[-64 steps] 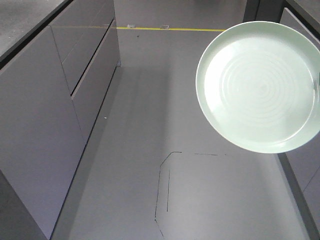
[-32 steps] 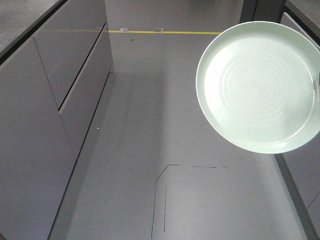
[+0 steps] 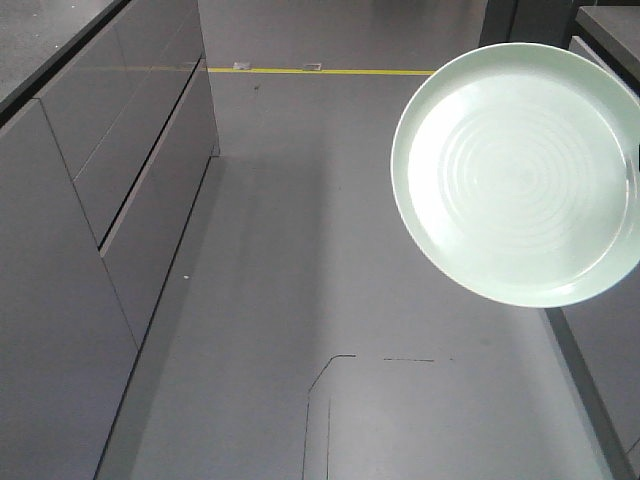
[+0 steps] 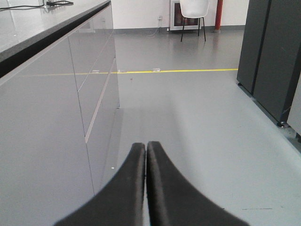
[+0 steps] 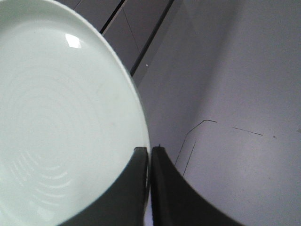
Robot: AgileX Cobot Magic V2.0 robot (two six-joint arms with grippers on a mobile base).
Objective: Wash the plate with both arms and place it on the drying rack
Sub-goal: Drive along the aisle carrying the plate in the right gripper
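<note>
The plate (image 3: 517, 172) is in the air, held up at the right of the front view with its ringed face toward that camera, above a bare grey floor (image 3: 300, 260) and well apart from the grey cabinets (image 3: 90, 200) on the left. No drying rack shows in any view, so this looks like a carrying stage between stations; whether the washing is done cannot be told from here. The right claw (image 5: 149, 155) is pinched nearly together on the plate's thin rim, gripping only the edge, with the rest of the plate hanging out to one side. The left claw (image 4: 146, 150) has its fingers pressed together with nothing between them, pointing down an aisle beside a dark tabletop (image 4: 28, 28) toward a yellow line (image 4: 178, 71). The next move probably calls for a firm, steady rim grip during travel, and for the left claw to open before sharing the load.
</note>
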